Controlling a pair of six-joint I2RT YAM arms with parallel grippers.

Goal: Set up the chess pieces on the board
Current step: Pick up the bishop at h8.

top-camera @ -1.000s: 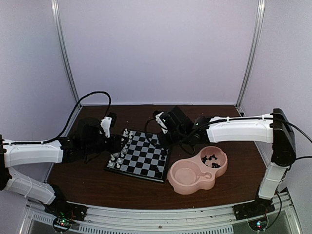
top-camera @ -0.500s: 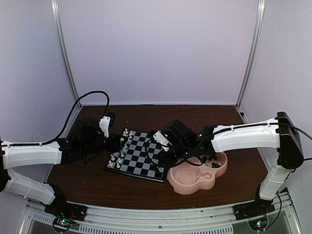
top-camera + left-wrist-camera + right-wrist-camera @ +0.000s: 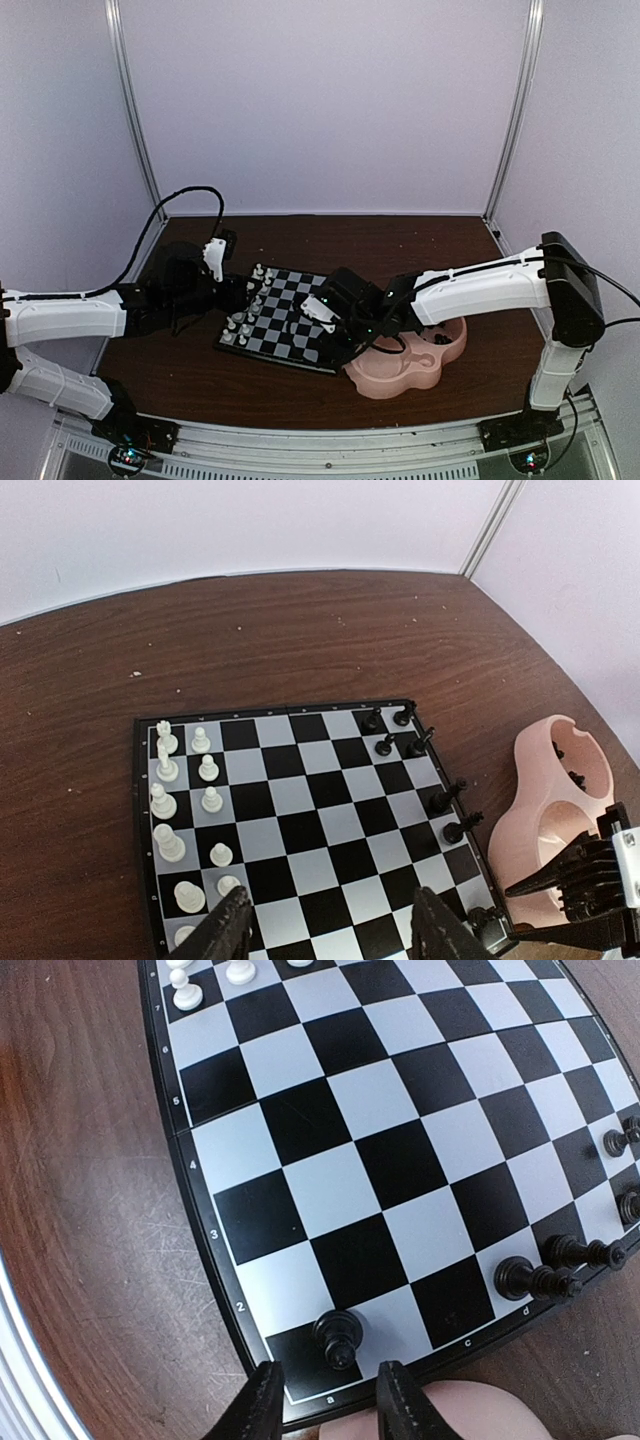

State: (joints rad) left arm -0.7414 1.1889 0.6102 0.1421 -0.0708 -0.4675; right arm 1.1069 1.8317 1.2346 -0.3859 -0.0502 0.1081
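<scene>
From above, the right gripper point(image 3: 338, 340) hangs over the board's point(image 3: 290, 312) corner. The left gripper point(image 3: 330, 930) is spread wide and empty, with white pieces point(image 3: 165, 800) ahead on its left. The right gripper's fingers point(image 3: 262, 1400) are apart, and a black piece point(image 3: 337, 1338) stands free just ahead.

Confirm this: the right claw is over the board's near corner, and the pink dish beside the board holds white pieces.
Wrong in one respect: the pieces in the pink dish are black, not white; the left wrist view shows it. The right claw is over the board's near corner.
</scene>
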